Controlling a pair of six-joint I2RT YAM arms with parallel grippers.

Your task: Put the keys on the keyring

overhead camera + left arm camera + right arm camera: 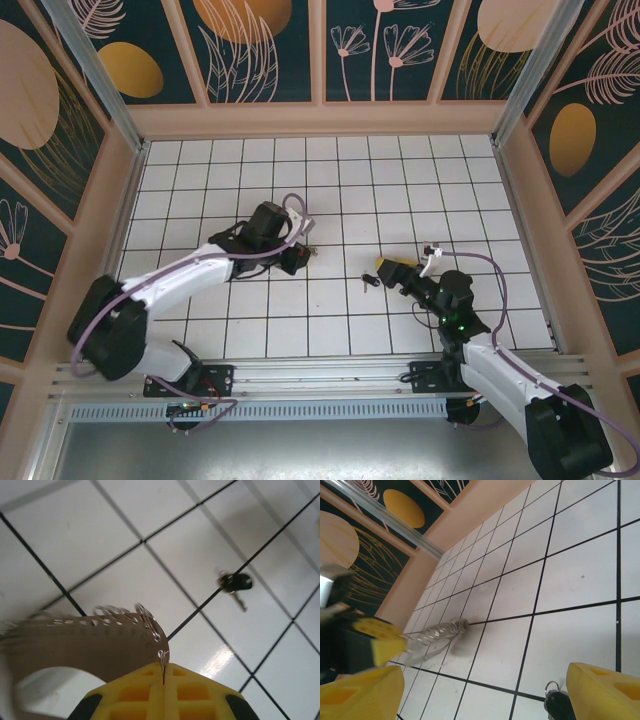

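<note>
Left pincer [163, 672] — clamped on keyring [100, 640] | right pincer [487, 687] — apart, keys [234, 585] just beside its finger

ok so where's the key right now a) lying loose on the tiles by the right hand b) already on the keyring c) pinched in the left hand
a: the key lies on the tiles beside the open right hand, apart from the keyring that the shut left hand pinches.

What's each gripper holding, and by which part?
Left gripper: shut on the keyring, pinching a small metal ring at its edge. Right gripper: open, nothing held.
</note>
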